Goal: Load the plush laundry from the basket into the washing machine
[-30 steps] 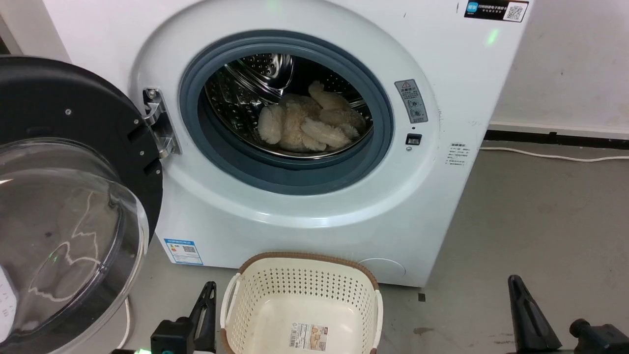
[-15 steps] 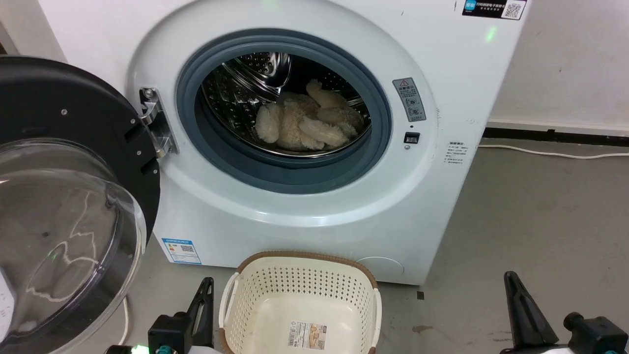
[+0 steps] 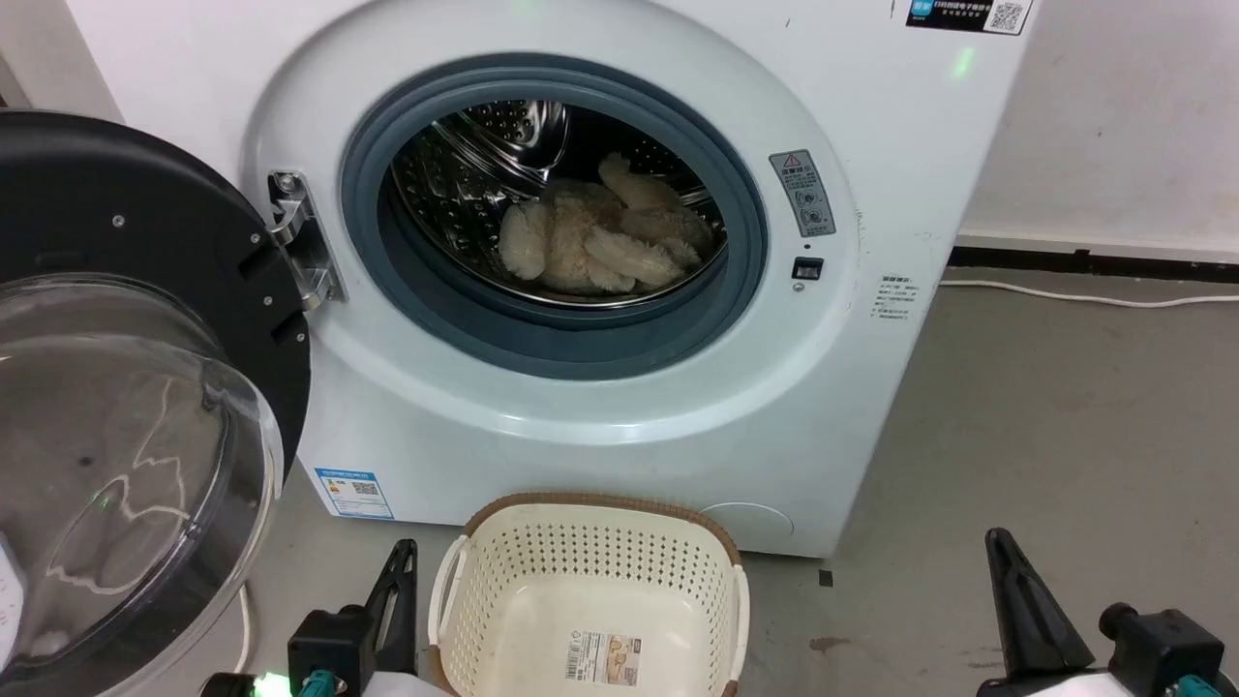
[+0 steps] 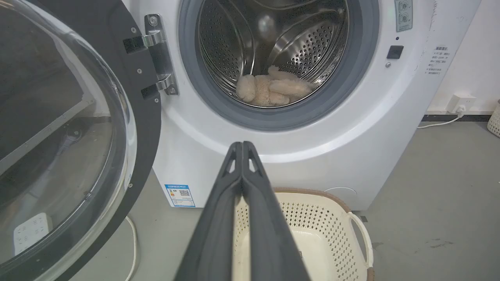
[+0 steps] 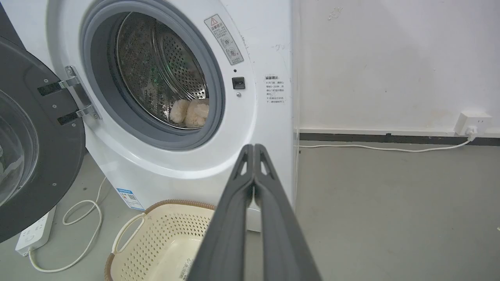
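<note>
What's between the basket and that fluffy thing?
Head view: the grey door ring and white front of the washing machine separate the basket from the plush laundry.

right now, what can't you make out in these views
Plush laundry: right wrist view, partly hidden behind the door ring.
Basket: left wrist view, left part covered by the shut left gripper; near side cut by the bottom edge.
Warning label: head view, print too small.

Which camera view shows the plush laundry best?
The head view: the plush laundry lies in the drum, lobes spread. The left wrist view shows it smaller; the right wrist view shows just part, past the door ring.
</note>
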Motion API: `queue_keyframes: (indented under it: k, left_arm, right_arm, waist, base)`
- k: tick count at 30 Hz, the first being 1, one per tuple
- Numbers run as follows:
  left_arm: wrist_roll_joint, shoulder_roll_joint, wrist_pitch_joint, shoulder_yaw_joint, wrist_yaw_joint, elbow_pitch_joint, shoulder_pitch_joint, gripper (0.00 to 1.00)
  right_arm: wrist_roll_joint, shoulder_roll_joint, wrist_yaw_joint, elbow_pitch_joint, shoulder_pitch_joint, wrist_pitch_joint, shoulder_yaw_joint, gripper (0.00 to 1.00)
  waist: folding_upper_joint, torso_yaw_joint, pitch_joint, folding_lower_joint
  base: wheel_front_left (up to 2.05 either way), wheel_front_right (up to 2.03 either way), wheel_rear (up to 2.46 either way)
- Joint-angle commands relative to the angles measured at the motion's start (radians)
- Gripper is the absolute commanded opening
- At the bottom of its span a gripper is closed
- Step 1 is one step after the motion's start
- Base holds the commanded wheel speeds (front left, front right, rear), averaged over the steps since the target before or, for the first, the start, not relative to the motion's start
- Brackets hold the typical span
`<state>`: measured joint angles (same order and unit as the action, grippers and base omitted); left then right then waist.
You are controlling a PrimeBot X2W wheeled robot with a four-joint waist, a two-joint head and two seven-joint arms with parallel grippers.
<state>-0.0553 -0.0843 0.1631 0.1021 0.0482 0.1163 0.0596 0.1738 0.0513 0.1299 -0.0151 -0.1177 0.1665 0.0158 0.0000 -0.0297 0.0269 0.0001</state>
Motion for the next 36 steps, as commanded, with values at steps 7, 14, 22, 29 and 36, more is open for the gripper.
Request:
queue_keyframes:
  k: [7, 14, 22, 29, 36]
  left_arm:
    - [0.008, 0.005, -0.016, -0.014, -0.009, -0.016, -0.020, 0.00]
    - [0.012, 0.007, -0.031, -0.023, -0.013, -0.025, -0.024, 0.00]
    - [0.018, 0.011, -0.047, -0.033, -0.017, -0.037, -0.028, 0.00]
    - [0.022, 0.014, -0.061, -0.041, -0.021, -0.046, -0.032, 0.00]
    - [0.027, 0.016, -0.075, -0.050, -0.025, -0.056, -0.036, 0.00]
  right_arm:
    - [-0.023, 0.000, 0.000, 0.005, 0.028, -0.018, -0.003, 0.00]
    - [-0.037, -0.001, 0.000, 0.006, 0.037, -0.033, -0.004, 0.00]
    - [-0.054, -0.001, 0.000, 0.007, 0.047, -0.049, -0.006, 0.00]
    - [-0.069, -0.001, 0.000, 0.008, 0.055, -0.064, -0.007, 0.00]
    - [-0.083, -0.001, 0.001, 0.009, 0.064, -0.078, -0.008, 0.00]
  waist:
    - [0.0000, 0.003, -0.002, -0.0001]
    - [0.0000, 0.005, -0.005, -0.0001]
    - [0.0000, 0.008, -0.007, -0.0001]
    - [0.0000, 0.011, -0.010, -0.0001]
    - [0.0000, 0.013, -0.012, -0.0001]
  base:
    - [0.00, 0.00, 0.00]
    - [0.00, 0.00, 0.00]
    - [0.00, 0.00, 0.00]
    - [0.00, 0.00, 0.00]
    - [0.00, 0.00, 0.00]
